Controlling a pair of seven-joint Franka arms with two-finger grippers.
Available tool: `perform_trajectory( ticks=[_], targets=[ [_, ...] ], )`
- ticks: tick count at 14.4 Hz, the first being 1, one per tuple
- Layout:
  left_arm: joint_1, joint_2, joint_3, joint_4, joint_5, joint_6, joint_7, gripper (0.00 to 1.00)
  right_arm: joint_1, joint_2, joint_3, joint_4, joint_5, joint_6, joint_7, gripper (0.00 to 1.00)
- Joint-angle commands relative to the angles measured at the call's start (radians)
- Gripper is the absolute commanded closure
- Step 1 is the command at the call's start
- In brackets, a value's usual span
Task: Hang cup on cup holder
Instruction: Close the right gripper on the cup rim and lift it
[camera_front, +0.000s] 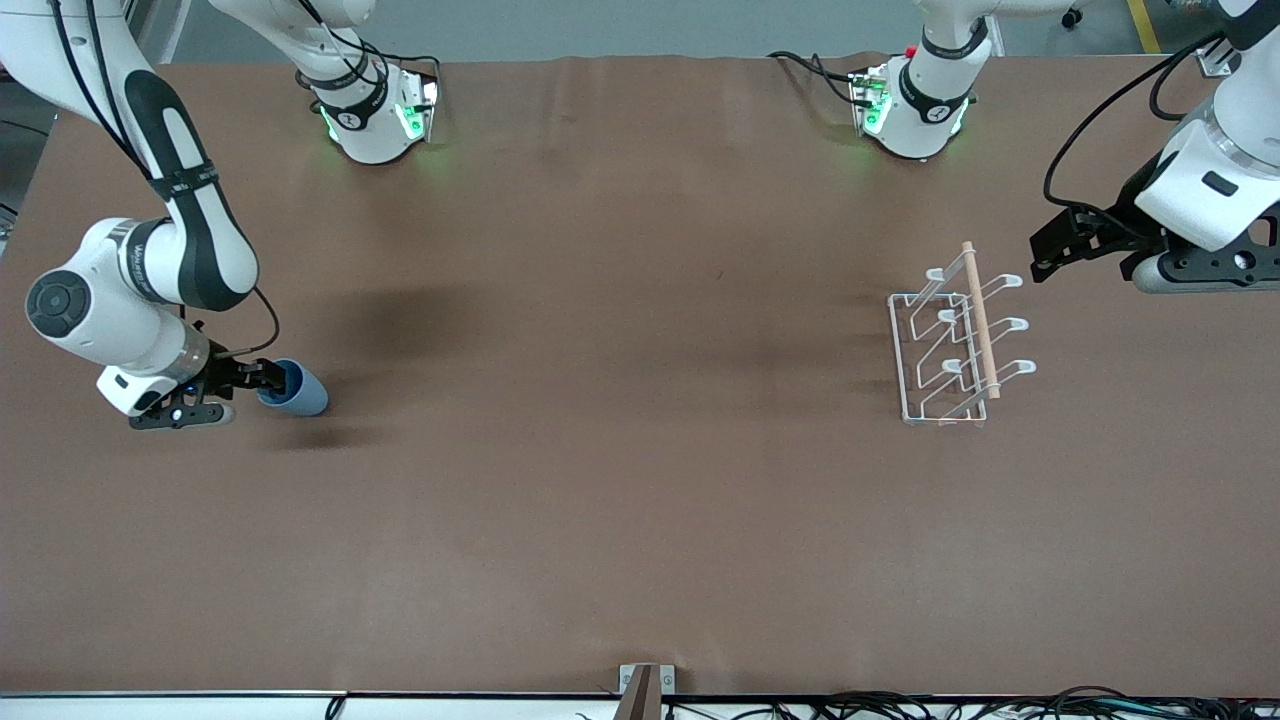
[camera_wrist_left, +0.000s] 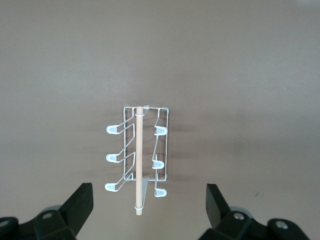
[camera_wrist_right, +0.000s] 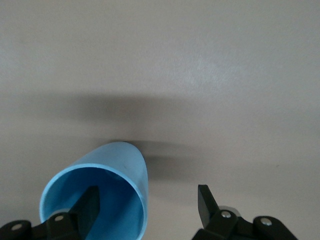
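Note:
The light-blue cup (camera_front: 300, 391) stands upright on the table, toward the right arm's end, its mouth facing my right gripper (camera_front: 262, 381). That gripper is open and straddles the cup's wall. In the right wrist view one finger (camera_wrist_right: 89, 206) is inside the cup (camera_wrist_right: 116, 164) and the other stands outside, well clear of it, with my right gripper (camera_wrist_right: 147, 194) centred about the rim. The white wire cup holder (camera_front: 958, 338) with its wooden rod stands toward the left arm's end. My left gripper (camera_front: 1043, 256) hangs open in the air beside it, holding nothing. In the left wrist view the cup holder (camera_wrist_left: 137, 160) lies ahead of my left gripper (camera_wrist_left: 149, 190).
The brown table top (camera_front: 620, 450) stretches between the cup and the cup holder. The two arm bases (camera_front: 375, 115) stand along the table edge farthest from the front camera. Cables lie along the nearest edge.

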Motion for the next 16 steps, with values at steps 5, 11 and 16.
perform_trajectory(
  ticks=[5,11,16],
  targets=[
    [0.002,0.005,-0.001,0.001,0.007,0.012,0.01,0.01,-0.011,-0.005,0.008,-0.026,0.008,0.009,0.001,0.52],
    [0.011,0.011,-0.001,0.004,0.008,0.02,0.011,0.01,-0.006,0.012,0.01,-0.018,0.048,0.019,0.001,0.62],
    [0.005,0.012,-0.001,0.005,0.004,0.02,0.01,0.01,-0.009,0.011,0.01,-0.003,0.054,-0.001,0.012,0.99]
  ],
)
